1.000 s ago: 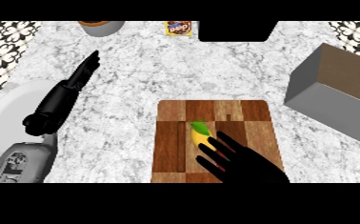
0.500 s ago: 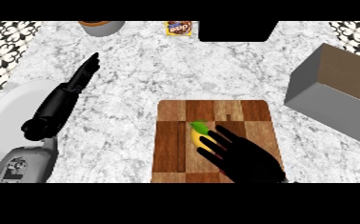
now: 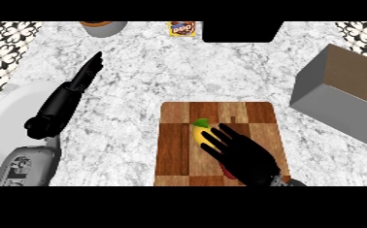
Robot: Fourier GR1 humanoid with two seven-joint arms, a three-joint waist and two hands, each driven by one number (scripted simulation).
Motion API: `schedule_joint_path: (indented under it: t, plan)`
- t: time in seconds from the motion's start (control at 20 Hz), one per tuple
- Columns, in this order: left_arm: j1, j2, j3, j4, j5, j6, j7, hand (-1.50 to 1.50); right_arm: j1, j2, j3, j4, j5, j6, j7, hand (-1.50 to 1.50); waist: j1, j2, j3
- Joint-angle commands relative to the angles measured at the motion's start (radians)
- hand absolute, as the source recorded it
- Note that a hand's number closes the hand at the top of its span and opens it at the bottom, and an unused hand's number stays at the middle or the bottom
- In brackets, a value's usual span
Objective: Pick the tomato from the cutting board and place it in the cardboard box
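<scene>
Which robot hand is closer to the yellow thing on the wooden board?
Right. The right hand lies on the cutting board with fingers touching the yellow thing; the left hand is far off, over the counter.

The counter is lit brightly and evenly. No glare is seen. No clear shadow is seen under the right hand on the cutting board, lower middle.

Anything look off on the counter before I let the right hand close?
One oddity: the item at the right hand's fingertips on the cutting board is yellow with a green tip, not the red tomato under the hand. The cardboard box sits tilted at the right.
</scene>
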Motion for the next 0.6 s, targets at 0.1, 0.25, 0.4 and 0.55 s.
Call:
schedule_joint_path:
  t: [0.1,0.25,0.4,0.55]
  plan:
    - [-0.001,0.009,0.024,-0.054,0.006,-0.036,0.052,0.00,-0.040,0.058,0.030,0.119,0.054,-0.042,-0.056,1.50,0.004,0.000,0.000]
    - [0.018,-0.020,0.016,-0.016,-0.012,-0.015,0.000,0.00,-0.056,0.026,0.000,0.087,0.007,-0.096,-0.170,1.50,0.002,0.001,0.000]
    - [0.043,0.022,0.059,0.016,-0.002,-0.049,-0.066,0.00,-0.023,0.034,0.017,0.116,0.048,-0.228,-0.185,1.50,0.001,0.001,0.000]
    - [-0.023,-0.031,0.015,-0.043,-0.016,-0.033,0.066,0.00,-0.049,0.032,-0.043,0.083,0.033,-0.227,-0.233,1.50,0.000,0.000,0.000]
